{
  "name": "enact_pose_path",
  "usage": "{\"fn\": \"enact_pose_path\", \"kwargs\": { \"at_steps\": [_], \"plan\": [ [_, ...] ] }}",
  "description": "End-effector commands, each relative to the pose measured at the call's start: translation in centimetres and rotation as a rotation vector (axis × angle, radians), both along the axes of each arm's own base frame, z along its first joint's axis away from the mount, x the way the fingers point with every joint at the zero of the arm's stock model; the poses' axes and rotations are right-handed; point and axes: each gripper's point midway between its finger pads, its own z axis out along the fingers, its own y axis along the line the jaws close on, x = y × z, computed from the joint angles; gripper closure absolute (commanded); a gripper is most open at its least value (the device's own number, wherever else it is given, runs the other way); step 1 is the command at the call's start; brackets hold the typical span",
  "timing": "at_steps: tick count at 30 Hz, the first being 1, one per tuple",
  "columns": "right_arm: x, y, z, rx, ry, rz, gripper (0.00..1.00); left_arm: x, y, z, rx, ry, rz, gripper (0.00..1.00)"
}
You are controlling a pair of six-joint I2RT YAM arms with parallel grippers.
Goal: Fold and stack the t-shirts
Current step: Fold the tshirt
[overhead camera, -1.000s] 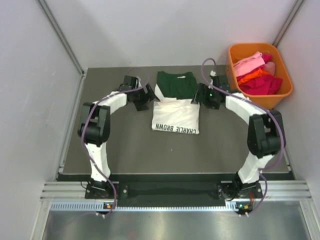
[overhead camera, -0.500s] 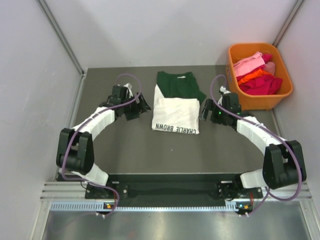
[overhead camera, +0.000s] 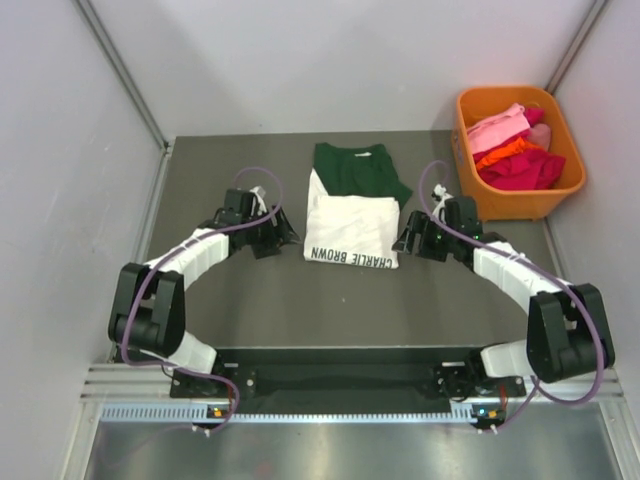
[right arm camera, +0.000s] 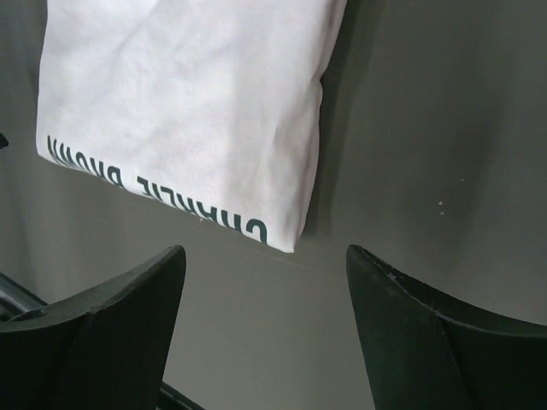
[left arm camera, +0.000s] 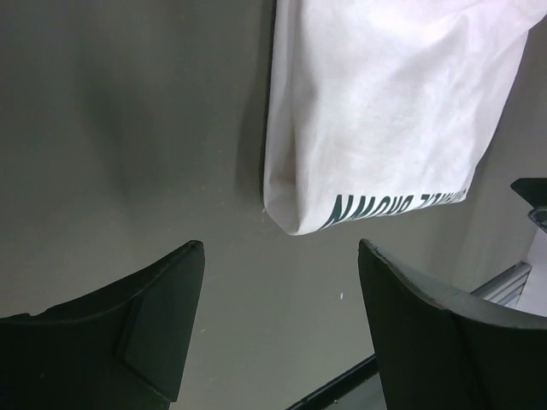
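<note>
The folded cream-white cloth t-shirt with black lettering [overhead camera: 352, 226] lies in the middle, overlapping the dark green cloth t-shirt [overhead camera: 353, 168] on its far side. The left gripper [overhead camera: 287, 236] and right gripper [overhead camera: 404, 241], both spread wide, flank its near corners. I think it is best to pinch both corners together, evenly.

Closed in by pale grey walls [overhead camera: 330, 60] across the top and both sides of the frame, with slanted metal struts [overhead camera: 120, 70] in the upper corners. Lit evenly. Holds a dark grey table [overhead camera: 300, 300] at centre, an orange bin [overhead camera: 525, 205] upper right, a silver rail [overhead camera: 120, 382] and brushed steel sheet [overhead camera: 350, 450] along the bottom.
</note>
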Motion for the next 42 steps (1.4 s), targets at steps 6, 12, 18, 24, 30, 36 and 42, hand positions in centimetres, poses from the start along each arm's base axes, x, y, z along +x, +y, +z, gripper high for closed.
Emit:
{"fn": "enact_pose_path", "kwargs": {
  "at_steps": [6,12,18,24,30,36,42],
  "plan": [
    [1.0,1.9,-1.3,0.087,0.041,0.057,0.27,1.3,-3.5,-0.3,-0.092,-0.013,-0.072,0.23],
    [1.5,2.6,-2.3,0.092,0.061,0.077,0.37,1.6,-5.1,-1.5,-0.113,0.01,-0.098,0.31],
    [1.7,3.1,-2.7,0.1,0.067,0.098,0.48,1.8,-5.5,-1.4,-0.119,-0.002,-0.108,0.5],
    [2.1,3.5,-2.6,0.098,0.068,0.114,0.6,1.8,-5.3,-1.3,-0.099,-0.01,-0.107,0.61],
    [2.2,3.9,-2.0,0.099,0.058,0.13,0.83,1.0,-5.4,-1.3,-0.095,-0.009,-0.126,0.99],
    [1.9,3.7,-1.0,0.085,0.045,0.135,1.0,-0.9,-5.1,-2.4,-0.07,0.005,-0.131,1.0],
    [1.0,2.9,-1.7,0.052,0.08,0.118,1.0,-3.2,-3.9,-5.0,-0.032,0.044,-0.121,1.0]
  ]
}}
